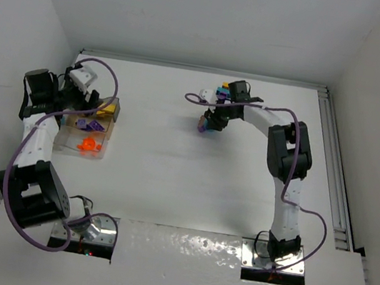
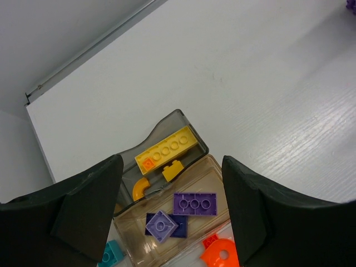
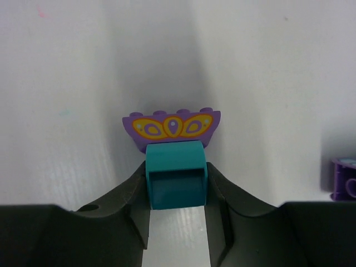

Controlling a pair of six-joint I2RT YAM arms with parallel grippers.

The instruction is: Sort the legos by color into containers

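One teal brick (image 3: pixel 175 173) pinched in right claw (image 3: pixel 177 181)

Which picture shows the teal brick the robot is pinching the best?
The right wrist view. The teal brick fills the middle, pinched by the right gripper, with a purple patterned piece just beyond it. The top view shows only a tiny coloured speck at that gripper. The left wrist view misses it.
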